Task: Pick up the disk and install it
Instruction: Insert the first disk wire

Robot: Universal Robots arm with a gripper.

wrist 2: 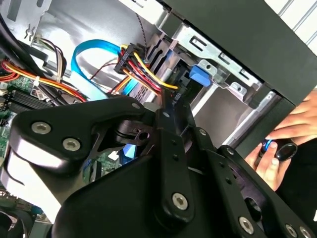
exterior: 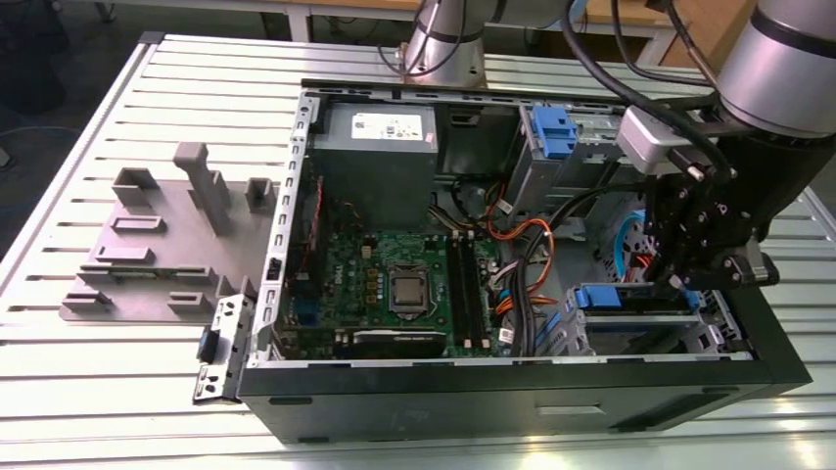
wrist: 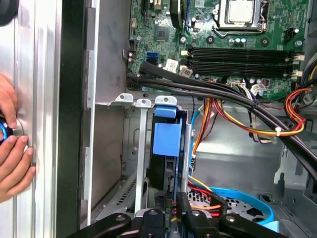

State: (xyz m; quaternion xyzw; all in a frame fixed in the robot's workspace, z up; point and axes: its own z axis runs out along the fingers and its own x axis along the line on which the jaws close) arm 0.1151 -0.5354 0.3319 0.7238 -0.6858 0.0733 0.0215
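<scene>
Exterior view: your gripper [exterior: 706, 257] sits over lower drive bay; disk [exterior: 636, 299] at its 7 o'clock, in bay.

First wrist view: disk [wrist: 166, 141] on edge in cage, long axis toward gripper.

Jaw state: cannot tell.

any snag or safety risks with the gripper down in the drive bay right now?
1. Orange and yellow cables run right beside the disk in its bay; the gripper could catch them.
2. A person's hands are well outside the case, clear of the arm, so contact is possible only if they reach in.
</scene>
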